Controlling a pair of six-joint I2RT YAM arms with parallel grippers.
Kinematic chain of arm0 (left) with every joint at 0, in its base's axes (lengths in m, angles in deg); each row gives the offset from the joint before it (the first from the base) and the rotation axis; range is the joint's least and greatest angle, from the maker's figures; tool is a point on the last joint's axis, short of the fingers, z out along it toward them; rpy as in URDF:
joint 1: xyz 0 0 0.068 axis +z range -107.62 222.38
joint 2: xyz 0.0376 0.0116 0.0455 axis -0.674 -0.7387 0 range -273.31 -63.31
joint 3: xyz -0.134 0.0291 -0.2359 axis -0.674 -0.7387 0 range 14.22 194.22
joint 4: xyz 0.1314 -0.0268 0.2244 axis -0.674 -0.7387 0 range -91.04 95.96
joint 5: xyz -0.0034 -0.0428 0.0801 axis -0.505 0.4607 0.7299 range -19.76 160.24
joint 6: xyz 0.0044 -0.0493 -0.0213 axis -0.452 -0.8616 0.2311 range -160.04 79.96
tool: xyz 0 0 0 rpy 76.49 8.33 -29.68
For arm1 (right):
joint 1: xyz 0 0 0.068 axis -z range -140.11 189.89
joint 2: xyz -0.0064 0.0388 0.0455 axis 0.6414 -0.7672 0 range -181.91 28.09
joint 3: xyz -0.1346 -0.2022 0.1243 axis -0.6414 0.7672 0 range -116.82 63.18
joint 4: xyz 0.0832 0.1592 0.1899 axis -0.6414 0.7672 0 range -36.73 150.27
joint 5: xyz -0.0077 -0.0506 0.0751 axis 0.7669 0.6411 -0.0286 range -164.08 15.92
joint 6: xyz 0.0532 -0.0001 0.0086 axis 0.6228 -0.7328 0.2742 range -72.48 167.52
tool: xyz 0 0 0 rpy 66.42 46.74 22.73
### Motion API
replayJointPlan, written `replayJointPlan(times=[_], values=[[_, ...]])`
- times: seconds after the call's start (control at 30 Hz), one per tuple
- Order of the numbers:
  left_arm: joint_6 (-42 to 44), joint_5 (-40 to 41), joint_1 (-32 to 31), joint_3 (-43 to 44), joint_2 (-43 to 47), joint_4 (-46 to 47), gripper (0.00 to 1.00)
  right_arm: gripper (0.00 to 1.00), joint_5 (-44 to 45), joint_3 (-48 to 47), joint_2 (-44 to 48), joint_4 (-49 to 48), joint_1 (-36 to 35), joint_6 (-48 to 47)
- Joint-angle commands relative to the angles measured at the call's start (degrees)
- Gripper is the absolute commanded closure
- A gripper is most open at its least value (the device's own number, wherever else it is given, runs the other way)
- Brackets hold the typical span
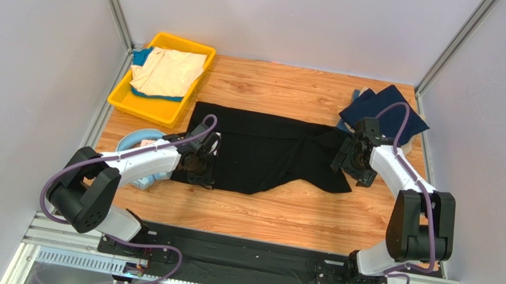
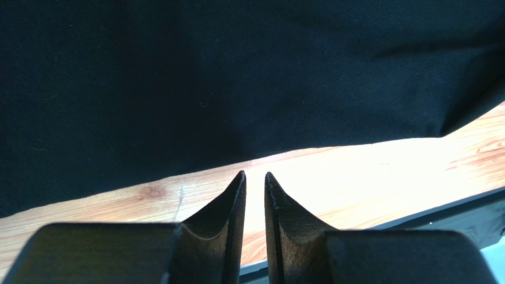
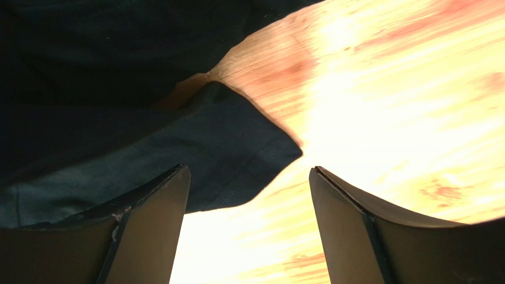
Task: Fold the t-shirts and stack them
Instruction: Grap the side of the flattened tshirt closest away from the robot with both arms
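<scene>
Desk (image 1: pixel 282 218) of pale wood grain, arms bolted at near edge. Black t-shirt (image 1: pixel 262 151) lies spread flat across the middle of the desk, long axis left to right, rumpled toward its right end, near hem running at a slant. Left gripper (image 2: pixel 255 174) low at the shirt's near-left corner: jaws a narrow slit apart, nothing between them, tips over bare wood just short of the cloth's edge. Not grasping. Right gripper (image 3: pixel 249 168) at the shirt's right end: released, jaws standing wide. A stitched corner of the black cloth lies flat on the wood in the gap between them; whether the left finger touches the cloth cannot be told. Navy t-shirt (image 1: pixel 389 108) folded at the far right corner of the desk, just beyond the right gripper, apart from the black one as far as the overhead view shows. Yellow tray (image 1: pixel 182 43) at the far left corner, set at an angle; beige t-shirt (image 1: pixel 167 71) loosely folded inside it, on top of a blue cloth (image 1: pixel 142 56) whose edges show at its left and near sides. Light-blue object (image 1: pixel 134 142) near the left edge of the desk, partly hidden under the left arm; shape unclear.
</scene>
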Motion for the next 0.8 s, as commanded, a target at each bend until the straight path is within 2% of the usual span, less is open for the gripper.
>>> replayJointPlan(times=[0.0,0.2,0.4,0.43,0.47,0.5,0.57,0.6,0.63,0.77], values=[[0.91,-0.75,-0.38,0.44,0.48,1.28,0.76,0.21,-2.23,0.47,-3.05,-3.77,0.73,2.44],[0.91,-0.31,-0.38,-0.26,0.83,1.28,0.76,0.21,-0.83,-0.32,-7.97,-4.13,0.81,2.17],[0.73,-0.75,-0.47,0.00,-0.13,1.54,0.76,0.24,-3.72,-1.55,-13.16,-4.04,1.25,1.73],[0.73,-0.75,-0.47,0.00,-0.13,1.63,0.76,0.29,-3.98,-1.55,-13.52,-4.04,1.25,1.73],[0.65,-0.67,-0.47,0.00,-0.13,1.63,0.76,0.38,-3.99,-1.20,-13.87,-3.96,1.25,1.73],[0.73,-0.58,-0.47,0.00,0.04,1.54,0.76,0.54,-3.99,-1.02,-13.96,-4.04,1.25,1.82],[0.73,-0.49,-0.47,0.00,-0.05,1.54,0.76,0.76,-4.25,-0.41,-13.44,-4.13,1.25,1.91],[0.65,-0.40,-0.47,0.09,-0.22,1.63,0.76,0.96,-4.51,-0.14,-13.09,-4.13,1.34,2.00],[0.73,-0.40,-0.47,0.17,-0.40,1.63,0.76,1.00,-5.39,-0.05,-12.65,-3.78,1.25,2.34],[0.64,-0.67,-0.56,0.61,-1.36,1.98,0.76,1.00,-6.80,1.79,-6.43,-2.38,1.17,3.23]])
